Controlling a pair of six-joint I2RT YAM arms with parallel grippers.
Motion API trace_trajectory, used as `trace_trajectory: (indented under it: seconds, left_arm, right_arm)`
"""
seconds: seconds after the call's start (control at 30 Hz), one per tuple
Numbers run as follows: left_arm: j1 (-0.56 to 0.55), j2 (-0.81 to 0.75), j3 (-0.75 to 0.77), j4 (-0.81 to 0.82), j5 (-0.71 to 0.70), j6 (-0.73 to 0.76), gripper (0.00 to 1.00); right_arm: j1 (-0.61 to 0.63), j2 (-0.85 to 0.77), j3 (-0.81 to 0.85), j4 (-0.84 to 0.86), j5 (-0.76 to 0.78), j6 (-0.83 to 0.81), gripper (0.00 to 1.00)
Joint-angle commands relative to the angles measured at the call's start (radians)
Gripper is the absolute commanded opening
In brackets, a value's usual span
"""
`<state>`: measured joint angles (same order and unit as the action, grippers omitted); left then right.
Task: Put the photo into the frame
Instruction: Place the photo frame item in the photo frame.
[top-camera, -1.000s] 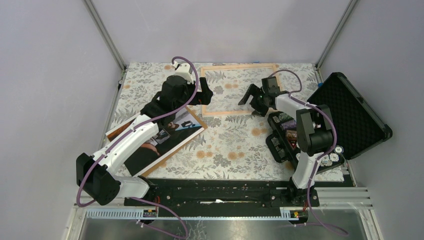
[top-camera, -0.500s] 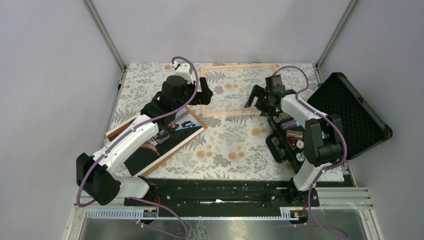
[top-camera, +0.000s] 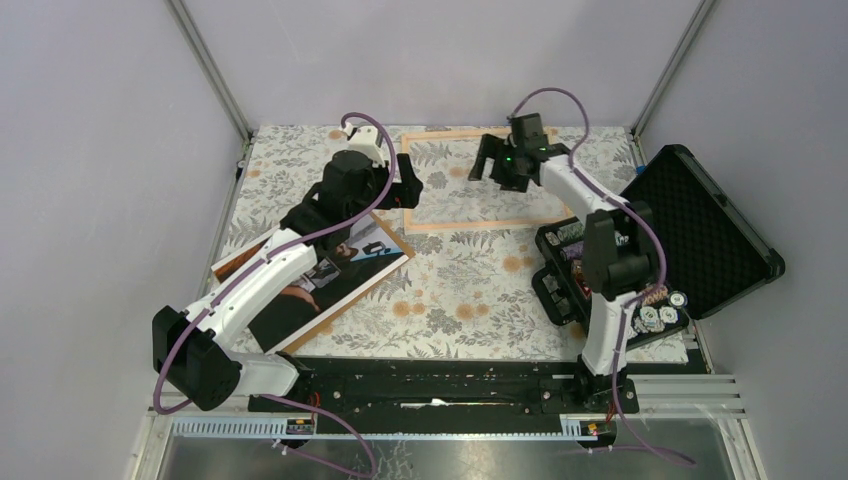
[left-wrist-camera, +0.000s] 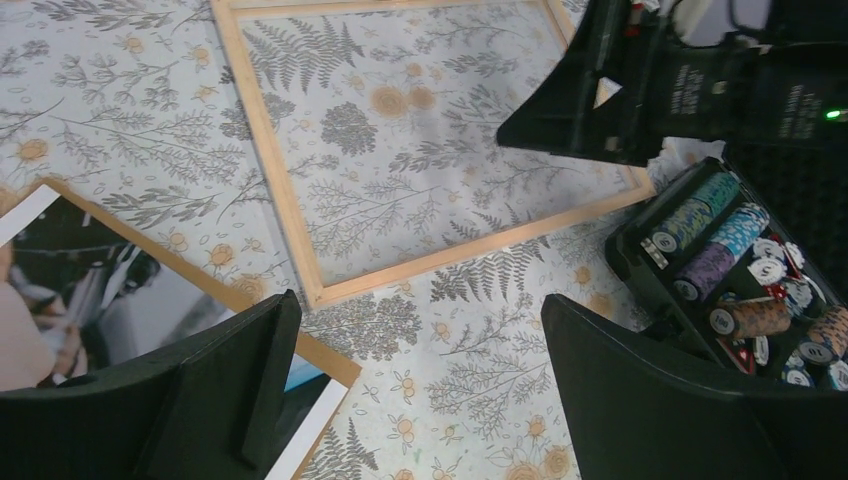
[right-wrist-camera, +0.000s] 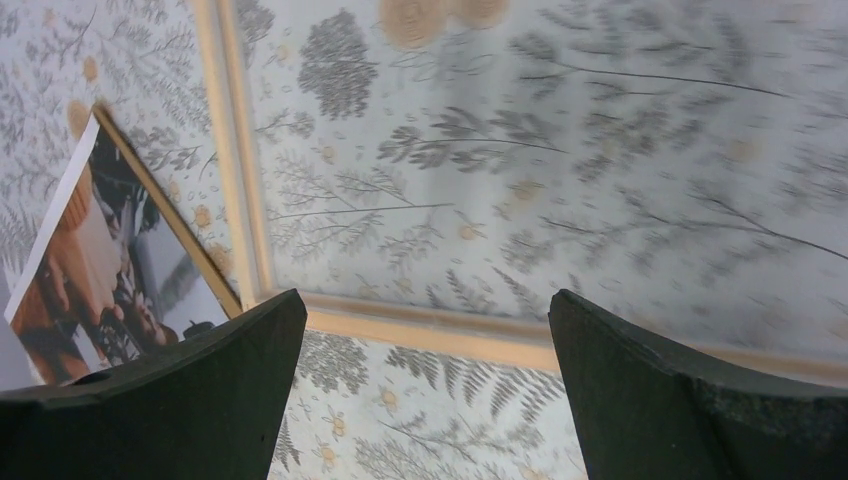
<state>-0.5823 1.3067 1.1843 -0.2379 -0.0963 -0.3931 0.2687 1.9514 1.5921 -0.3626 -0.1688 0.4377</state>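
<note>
The photo (top-camera: 365, 252) lies picture-up and turned at an angle at the left of the flowered cloth, partly under my left arm. It also shows in the left wrist view (left-wrist-camera: 90, 290) and the right wrist view (right-wrist-camera: 110, 260). The light wood frame (top-camera: 470, 225) lies flat at the back middle, with only cloth inside it. Its rails show in the left wrist view (left-wrist-camera: 270, 180) and the right wrist view (right-wrist-camera: 430, 335). My left gripper (top-camera: 408, 188) is open and empty over the frame's near left corner and the photo's far corner. My right gripper (top-camera: 488, 163) is open and empty above the frame's far part.
An open black foam-lined case (top-camera: 700, 230) stands at the right edge. A black tray of poker chips (top-camera: 575, 270) lies next to it, near the frame's right near corner, and shows in the left wrist view (left-wrist-camera: 730, 280). Walls close in the back and both sides.
My right gripper has swung from the frame's near right corner toward the back and now hangs over the frame's far part. The left arm, photo and frame have not moved.
</note>
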Motion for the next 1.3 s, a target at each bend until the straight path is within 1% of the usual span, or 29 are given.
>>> trace_trajectory:
  seconds: [0.0,0.13,0.2,0.27,0.3,0.4,0.6,0.67,0.8,0.97,1.27]
  left_arm:
    - [0.016,-0.015,0.036,0.009,-0.079,-0.016,0.99]
    - [0.028,-0.022,0.047,-0.032,-0.183,-0.046,0.99]
    - [0.033,-0.028,0.051,-0.05,-0.238,-0.058,0.99]
    - [0.036,-0.034,0.049,-0.051,-0.252,-0.058,0.99]
    - [0.036,-0.036,0.049,-0.047,-0.244,-0.055,0.99]
    - [0.037,-0.04,0.044,-0.041,-0.23,-0.053,0.99]
    - [0.036,-0.045,0.053,-0.047,-0.22,-0.053,0.99]
    - [0.036,-0.042,0.054,-0.047,-0.214,-0.053,0.99]
    - [0.036,-0.041,0.054,-0.048,-0.208,-0.053,0.99]
    - [0.037,-0.035,0.054,-0.047,-0.202,-0.054,0.99]
    - [0.036,-0.036,0.049,-0.043,-0.2,-0.052,0.99]
  right_arm:
    - [0.085,0.122,0.133,-0.015,-0.108,0.019,0.98]
    - [0.178,0.241,0.273,-0.004,-0.119,0.077,0.93]
    - [0.205,0.31,0.344,0.015,-0.164,0.129,0.86]
    - [0.225,0.372,0.4,0.059,-0.212,0.192,0.77]
    - [0.234,0.401,0.43,0.069,-0.221,0.211,0.75]
    - [0.254,0.471,0.503,0.084,-0.253,0.254,0.75]
    - [0.284,0.504,0.489,0.116,-0.315,0.284,0.74]
    - [0.286,0.503,0.477,0.116,-0.312,0.279,0.7]
    - [0.287,0.495,0.452,0.117,-0.323,0.267,0.66]
    - [0.3,0.482,0.431,0.117,-0.312,0.254,0.66]
    - [0.319,0.5,0.437,0.1,-0.292,0.242,0.61]
